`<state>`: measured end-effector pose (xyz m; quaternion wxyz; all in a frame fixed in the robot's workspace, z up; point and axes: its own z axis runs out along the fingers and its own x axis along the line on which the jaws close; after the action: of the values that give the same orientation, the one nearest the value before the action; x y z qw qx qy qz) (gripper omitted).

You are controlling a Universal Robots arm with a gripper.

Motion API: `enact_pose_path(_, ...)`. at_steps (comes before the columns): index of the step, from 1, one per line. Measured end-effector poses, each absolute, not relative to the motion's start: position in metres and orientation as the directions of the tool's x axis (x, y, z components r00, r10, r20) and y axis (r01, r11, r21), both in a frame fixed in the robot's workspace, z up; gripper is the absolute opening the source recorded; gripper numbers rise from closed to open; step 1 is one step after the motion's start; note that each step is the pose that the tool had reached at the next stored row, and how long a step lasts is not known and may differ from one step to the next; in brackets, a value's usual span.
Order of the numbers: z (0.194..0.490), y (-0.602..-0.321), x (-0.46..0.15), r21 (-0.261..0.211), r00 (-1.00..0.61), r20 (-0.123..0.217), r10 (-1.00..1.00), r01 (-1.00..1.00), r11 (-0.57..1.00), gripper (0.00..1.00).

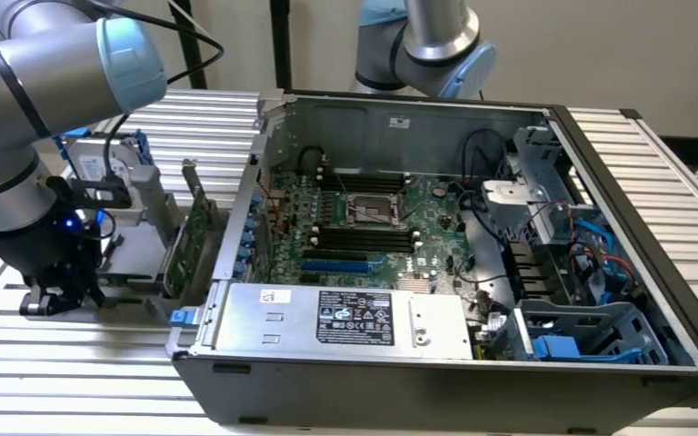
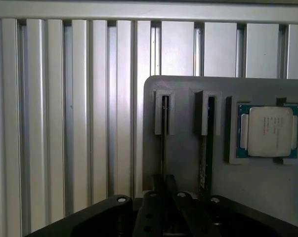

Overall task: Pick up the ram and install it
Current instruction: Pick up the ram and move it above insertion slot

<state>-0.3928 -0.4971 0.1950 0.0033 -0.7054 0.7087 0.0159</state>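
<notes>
The ram stands on edge in a slot of a grey holder, so I see it as a thin dark line. My gripper is down at the near end of that stick, its two black fingers close together with the stick running in between them. In the exterior view my gripper hangs low over the holder, on the exterior view's left of the open computer case. The black memory slots lie on the motherboard inside the case.
A second stick sits in the neighbouring slot, and a square silver processor lies beside it. A tall green expansion card stands between holder and case. Another arm stands behind the case. The table is ribbed aluminium.
</notes>
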Motion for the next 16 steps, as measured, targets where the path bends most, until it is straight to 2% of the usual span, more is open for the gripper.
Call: enact_pose_path(16, 0.195, -0.4971, -0.3927, 0.018, -0.024, -0.027, -0.999, -1.0, 0.024, 0.0)
